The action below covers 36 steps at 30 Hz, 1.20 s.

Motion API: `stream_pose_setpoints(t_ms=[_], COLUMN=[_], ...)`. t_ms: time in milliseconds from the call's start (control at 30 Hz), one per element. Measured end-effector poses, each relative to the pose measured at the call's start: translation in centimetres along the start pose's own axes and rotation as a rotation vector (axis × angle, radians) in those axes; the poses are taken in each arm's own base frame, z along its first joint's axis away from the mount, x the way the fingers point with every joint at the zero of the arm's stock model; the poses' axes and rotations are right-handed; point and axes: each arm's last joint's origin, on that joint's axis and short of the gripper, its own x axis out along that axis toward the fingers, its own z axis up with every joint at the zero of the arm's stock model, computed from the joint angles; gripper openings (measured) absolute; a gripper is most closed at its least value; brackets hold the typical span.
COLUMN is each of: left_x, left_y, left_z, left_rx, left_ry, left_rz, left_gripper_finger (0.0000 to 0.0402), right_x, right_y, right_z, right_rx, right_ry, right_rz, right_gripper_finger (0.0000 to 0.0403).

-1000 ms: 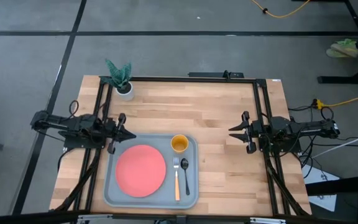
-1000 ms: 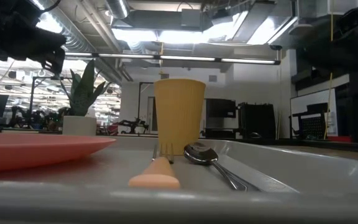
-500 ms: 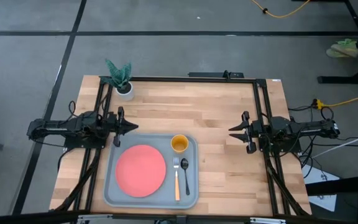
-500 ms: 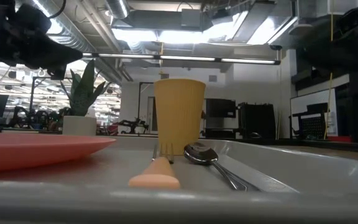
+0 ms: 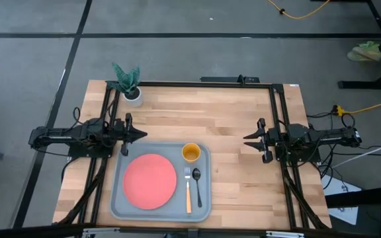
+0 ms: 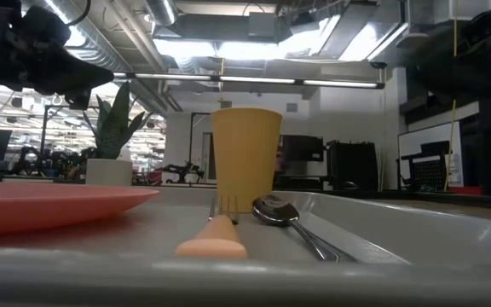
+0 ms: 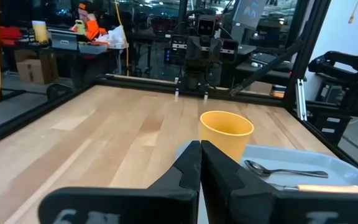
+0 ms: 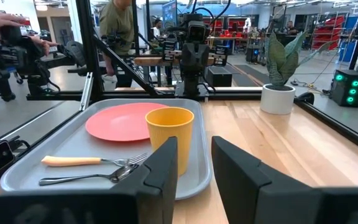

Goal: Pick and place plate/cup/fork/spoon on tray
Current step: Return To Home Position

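Note:
The grey tray (image 5: 205,205) lies on the table near the front edge. On it lie the pink-red plate (image 5: 149,181) at the left, the yellow cup (image 5: 190,153) standing upright at the far right corner, and the orange-handled fork (image 5: 188,190) beside the dark spoon (image 5: 197,183). My left gripper (image 5: 140,135) is shut and empty at the table's left side, just beyond the tray's far left corner. My right gripper (image 5: 247,139) is open and empty at the table's right side. The cup also shows in the left wrist view (image 7: 225,134) and the right wrist view (image 8: 169,137).
A white pot with a green plant (image 5: 129,84) stands at the table's far left corner. Black frame rails (image 5: 197,83) run along the far, left and right edges. Bare wood lies between the tray and the far rail. People stand in the room beyond the table.
My left gripper has drawn back a little toward the table's far edge, away from the tray, and straightened level; in the last half second it has kept still. The tableware has not moved.

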Motion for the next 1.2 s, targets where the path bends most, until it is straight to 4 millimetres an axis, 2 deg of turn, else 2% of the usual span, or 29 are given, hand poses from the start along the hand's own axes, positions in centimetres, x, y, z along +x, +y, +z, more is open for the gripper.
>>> stream_pose_setpoints(t_ms=[1200], left_x=[0.00], left_y=[0.00], left_z=[0.04], left_rx=[0.000], left_ry=[-0.004], left_rz=[0.002], left_gripper_finger=[0.0000], right_x=[0.00], right_y=[0.00], right_z=[0.00], right_rx=[0.002], right_ry=[0.000], right_rz=[0.000], right_gripper_finger=[0.0104])
